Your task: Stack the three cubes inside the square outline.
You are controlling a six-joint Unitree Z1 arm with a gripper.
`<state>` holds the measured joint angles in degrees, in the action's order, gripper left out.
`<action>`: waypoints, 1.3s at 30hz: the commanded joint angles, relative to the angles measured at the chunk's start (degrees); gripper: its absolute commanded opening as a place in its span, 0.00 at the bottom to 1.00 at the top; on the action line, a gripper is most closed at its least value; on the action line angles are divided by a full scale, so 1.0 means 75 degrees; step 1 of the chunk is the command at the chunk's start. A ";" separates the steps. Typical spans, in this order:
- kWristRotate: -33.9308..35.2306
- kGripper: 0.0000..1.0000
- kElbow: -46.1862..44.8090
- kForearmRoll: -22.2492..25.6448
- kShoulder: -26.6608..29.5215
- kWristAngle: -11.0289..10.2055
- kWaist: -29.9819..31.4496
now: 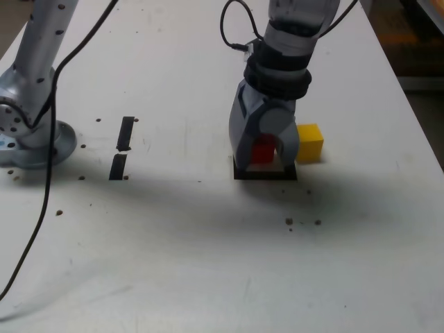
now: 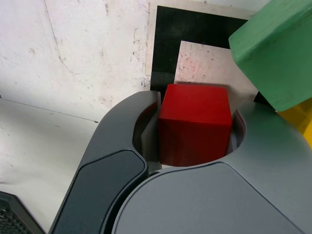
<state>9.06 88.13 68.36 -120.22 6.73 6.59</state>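
Wrist view showed the tool [image 2: 192, 117] clasping the red cube [image 2: 195, 124] inside the square outline [image 2: 165, 53], with the green cube [image 2: 275, 53] near the outline's corner and part of the yellow cube [image 2: 300, 117] just beside the green one.

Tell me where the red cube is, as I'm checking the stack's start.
In the wrist view, the red cube sits between the gripper's fingers, beside the green cube.

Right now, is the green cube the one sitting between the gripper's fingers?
No, the red cube sits between the fingers, with the green cube outside them.
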 commanded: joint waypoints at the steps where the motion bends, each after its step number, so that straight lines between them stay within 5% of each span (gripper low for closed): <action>1: -0.0090 0.21 -0.0004 -0.0005 0.0107 -0.0014 0.0060; 39: -0.0854 0.36 -0.0548 -0.0660 0.0351 -0.0032 0.0094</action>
<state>2.74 84.14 63.49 -118.12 6.37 7.38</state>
